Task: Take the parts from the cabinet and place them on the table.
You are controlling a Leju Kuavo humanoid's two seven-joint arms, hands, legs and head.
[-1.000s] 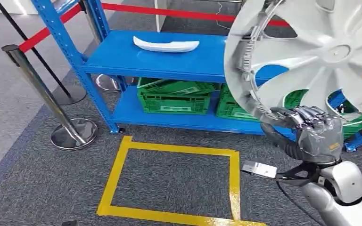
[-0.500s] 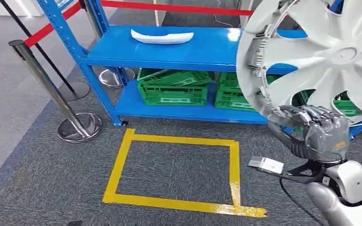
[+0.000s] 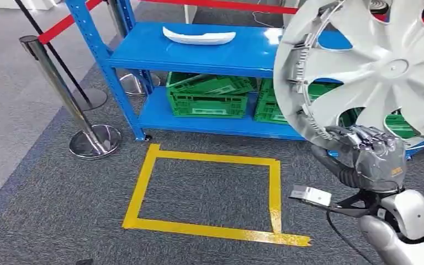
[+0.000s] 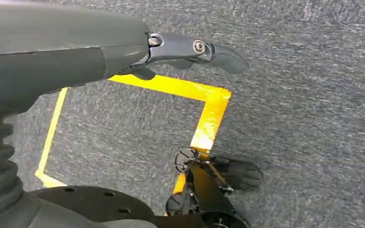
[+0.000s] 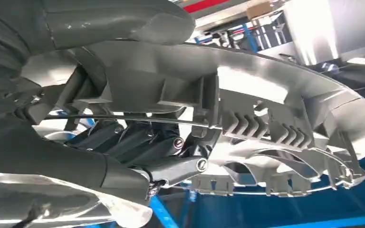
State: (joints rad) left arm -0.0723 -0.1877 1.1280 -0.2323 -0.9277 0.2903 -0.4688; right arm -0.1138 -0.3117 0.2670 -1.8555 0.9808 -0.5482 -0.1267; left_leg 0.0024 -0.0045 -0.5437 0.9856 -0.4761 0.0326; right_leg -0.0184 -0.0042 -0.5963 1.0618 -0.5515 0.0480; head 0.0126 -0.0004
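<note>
my right hand (image 3: 371, 153) grips the silver hubcap (image 3: 375, 66) by its rim, held upright before the blue shelf rack (image 3: 199, 55); my left hand (image 4: 190, 50) hangs empty, fingers apart.

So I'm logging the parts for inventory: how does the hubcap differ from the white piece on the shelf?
The hubcap is a large round silver disc with spokes and openings; the white piece is a small, long, slightly curved strip. The hubcap is held up on edge, gripped at its lower rim by the right hand; the white piece lies flat on the blue shelf, untouched. Both look like light-coloured plastic parts.
</note>
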